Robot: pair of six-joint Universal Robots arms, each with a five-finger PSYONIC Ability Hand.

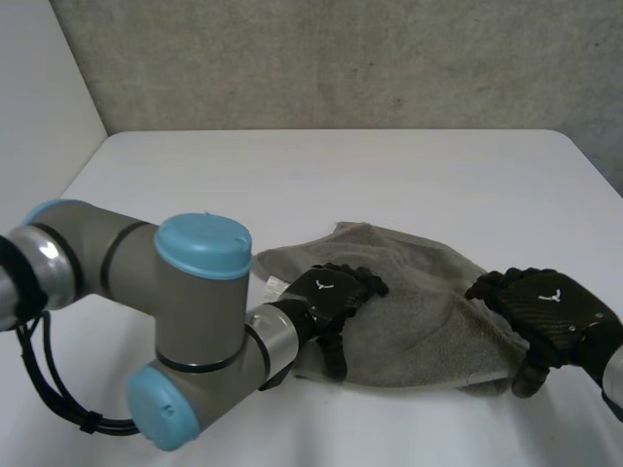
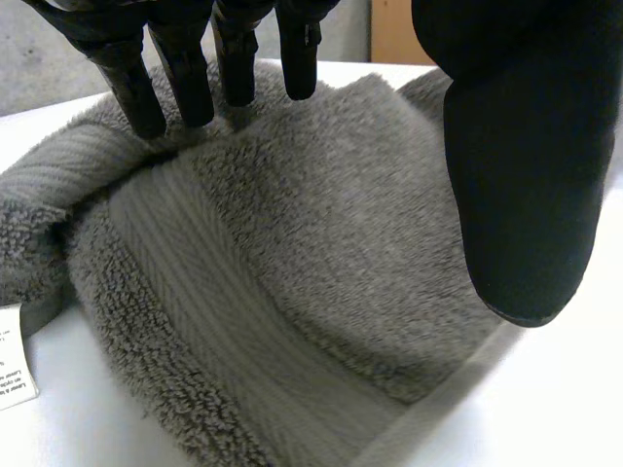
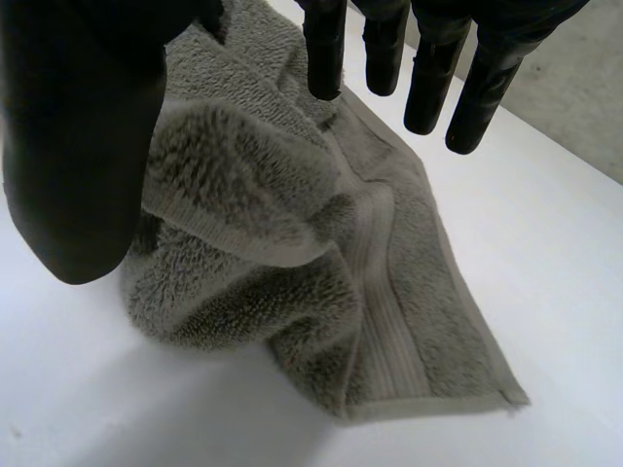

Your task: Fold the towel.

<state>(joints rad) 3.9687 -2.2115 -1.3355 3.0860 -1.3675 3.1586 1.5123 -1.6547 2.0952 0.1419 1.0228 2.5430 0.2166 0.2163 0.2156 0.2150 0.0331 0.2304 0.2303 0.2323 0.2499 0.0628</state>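
The towel [image 1: 428,311] lies rumpled on the near part of the table [image 1: 321,185]. Its long axis runs side to side between my two hands, so the fold turns on which end I carry over which. My left hand [image 1: 326,292] rests on the towel's left part, just inside the end where the label [image 1: 276,285] sticks out. My right hand [image 1: 555,311] sits at the right end, partly over the edge. Each end lies nearest its own arm, so I judge that neither arm needs to cross. My left wrist view adds what the head view cannot: the fingertips [image 2: 190,88] stand straight on a ridge of cloth near the woven band [image 2: 195,321], and the thumb [image 2: 526,175] is held well apart over the hem, so that hand is spread and grips nothing. My right wrist view shows the other hand spread too, its fingers [image 3: 326,49] straight above the cloth and its thumb beside a bunched fold [image 3: 243,185], with nothing pinched. It also shows a flat hemmed corner [image 3: 487,394] on the finger side of that bunch.
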